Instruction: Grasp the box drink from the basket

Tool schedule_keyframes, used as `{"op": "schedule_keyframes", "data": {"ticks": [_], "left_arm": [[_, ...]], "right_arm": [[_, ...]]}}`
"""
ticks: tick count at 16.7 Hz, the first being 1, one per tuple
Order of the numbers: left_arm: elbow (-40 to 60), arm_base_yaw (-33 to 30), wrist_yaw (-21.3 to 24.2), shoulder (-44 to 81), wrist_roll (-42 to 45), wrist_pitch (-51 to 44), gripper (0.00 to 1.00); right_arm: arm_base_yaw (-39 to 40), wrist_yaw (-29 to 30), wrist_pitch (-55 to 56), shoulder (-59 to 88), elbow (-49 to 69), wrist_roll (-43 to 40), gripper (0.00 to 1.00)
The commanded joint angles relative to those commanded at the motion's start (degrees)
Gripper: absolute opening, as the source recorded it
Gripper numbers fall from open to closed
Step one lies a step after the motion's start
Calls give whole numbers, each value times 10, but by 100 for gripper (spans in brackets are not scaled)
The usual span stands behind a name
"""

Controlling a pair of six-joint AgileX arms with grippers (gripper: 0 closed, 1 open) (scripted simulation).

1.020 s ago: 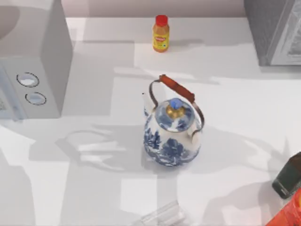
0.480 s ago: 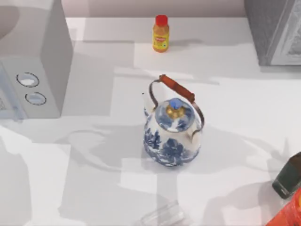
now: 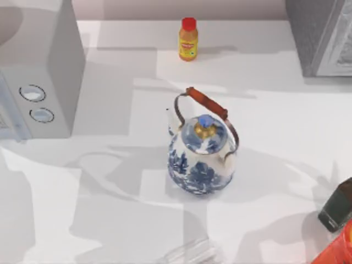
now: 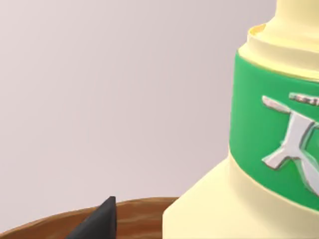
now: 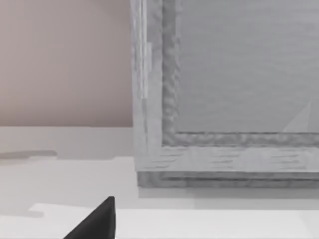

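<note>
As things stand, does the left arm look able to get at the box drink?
Probably yes. In the left wrist view the box drink stands close ahead, its green band facing the camera, above a wooden basket rim. Nothing sits between it and the dark fingertip.

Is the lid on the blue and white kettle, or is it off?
On. In the top view the lid sits on the kettle beneath its raised handle.

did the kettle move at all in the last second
No. In the top view the kettle keeps its place and pose, its handle still toward the small orange bottle, same gap as before.
</note>
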Motion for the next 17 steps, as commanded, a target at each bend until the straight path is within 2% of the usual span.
{"op": "schedule_keyframes", "data": {"ticks": [1,14,17], "left_arm": [[0,0,0,0,0,0,100],[0,0,0,0,0,0,2],[0,0,0,0,0,0,0]], "right_arm": [[0,0,0,0,0,0,100],[0,0,0,0,0,0,100],[0,0,0,0,0,0,100]]}}
